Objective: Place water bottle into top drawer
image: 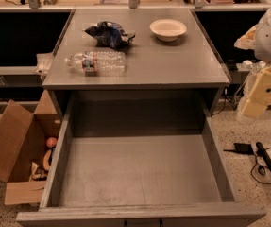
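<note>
Top drawer [139, 174]: pulled fully open, flat bottom bare, nothing in it. Cardboard box [12, 141], on the floor to its left: holds a few small items, possibly fruit. Gripper [252, 108]: off the cabinet's right side, well apart from the bottle; whether it is spread or pressed together cannot be told. Water bottle [97, 63]: lying on its side on the cabinet top, front left, untouched. Behind it, a snack bag [109, 33] and an empty bowl [168, 36]. Judgement: pickup not yet begun. Your next move is a reach across to the bottle's ribbed body.
</note>
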Action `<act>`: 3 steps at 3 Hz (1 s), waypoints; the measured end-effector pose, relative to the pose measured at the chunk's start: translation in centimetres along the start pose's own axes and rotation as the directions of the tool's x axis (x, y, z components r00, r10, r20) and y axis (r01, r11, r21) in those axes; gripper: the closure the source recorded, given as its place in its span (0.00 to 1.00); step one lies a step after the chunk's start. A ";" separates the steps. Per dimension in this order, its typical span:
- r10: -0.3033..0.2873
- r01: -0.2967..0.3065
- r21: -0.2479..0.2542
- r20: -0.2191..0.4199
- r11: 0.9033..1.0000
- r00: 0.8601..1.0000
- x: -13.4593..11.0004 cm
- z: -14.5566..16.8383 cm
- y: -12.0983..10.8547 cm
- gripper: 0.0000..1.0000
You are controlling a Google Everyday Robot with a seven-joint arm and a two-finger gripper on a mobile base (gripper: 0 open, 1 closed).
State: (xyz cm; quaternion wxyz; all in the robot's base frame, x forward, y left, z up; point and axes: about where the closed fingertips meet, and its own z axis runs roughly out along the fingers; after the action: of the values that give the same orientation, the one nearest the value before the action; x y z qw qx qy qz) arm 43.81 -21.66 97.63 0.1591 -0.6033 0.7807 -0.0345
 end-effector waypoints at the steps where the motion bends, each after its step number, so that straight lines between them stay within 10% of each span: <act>1: 0.000 0.000 0.000 0.000 1.000 1.000 0.0 0.0 0.0 0.00; 3: -0.083 0.077 0.039 0.193 0.996 0.978 -9.9 4.2 -6.9 0.00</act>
State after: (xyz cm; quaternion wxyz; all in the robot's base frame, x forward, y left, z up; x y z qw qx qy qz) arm 53.67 -13.56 97.39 0.2425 -0.6322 0.7358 0.0061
